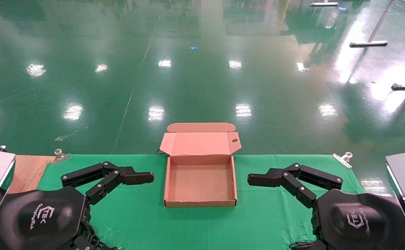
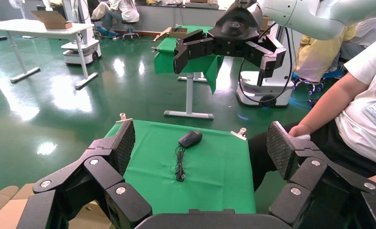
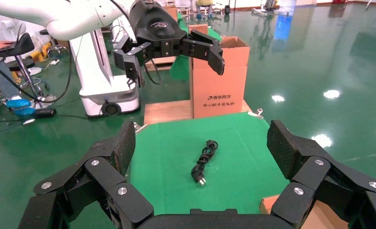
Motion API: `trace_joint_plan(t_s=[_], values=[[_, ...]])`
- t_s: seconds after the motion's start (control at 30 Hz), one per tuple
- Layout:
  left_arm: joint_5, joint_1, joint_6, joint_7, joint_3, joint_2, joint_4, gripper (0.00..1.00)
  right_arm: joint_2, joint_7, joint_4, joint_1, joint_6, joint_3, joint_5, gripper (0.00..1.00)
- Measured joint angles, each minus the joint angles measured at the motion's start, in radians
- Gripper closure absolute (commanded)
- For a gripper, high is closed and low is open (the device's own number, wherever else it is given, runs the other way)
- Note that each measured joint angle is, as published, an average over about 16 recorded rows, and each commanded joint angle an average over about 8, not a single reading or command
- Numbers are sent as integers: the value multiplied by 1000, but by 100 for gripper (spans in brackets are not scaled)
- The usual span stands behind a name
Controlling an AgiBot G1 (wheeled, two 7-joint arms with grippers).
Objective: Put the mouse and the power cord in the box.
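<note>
The brown cardboard box (image 1: 200, 201) lies open and empty in the middle of the green cloth, its lid flap standing at the back. My left gripper (image 1: 143, 177) hovers left of it and my right gripper (image 1: 258, 180) right of it, both open and empty. In the left wrist view, between the spread fingers of the left gripper (image 2: 201, 148), the black mouse (image 2: 190, 139) lies on the cloth with its thin cable trailing. In the right wrist view, the right gripper (image 3: 201, 143) frames the coiled black power cord (image 3: 204, 160). Neither mouse nor cord shows fully in the head view.
Metal clips (image 1: 342, 158) (image 1: 59, 155) pin the cloth at the table's far corners. A seated person (image 2: 353, 109) is close beyond the table's right end. A tall cardboard carton (image 3: 219, 81) stands past the left end, by bare wood (image 1: 25, 172).
</note>
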Motion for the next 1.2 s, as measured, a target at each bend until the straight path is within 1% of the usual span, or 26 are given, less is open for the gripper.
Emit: trace_joint_plan(t_s=[1.2], values=[[3, 1, 4, 2, 4, 3, 4, 0, -1, -6, -1, 0, -3, -2, -6, 0]])
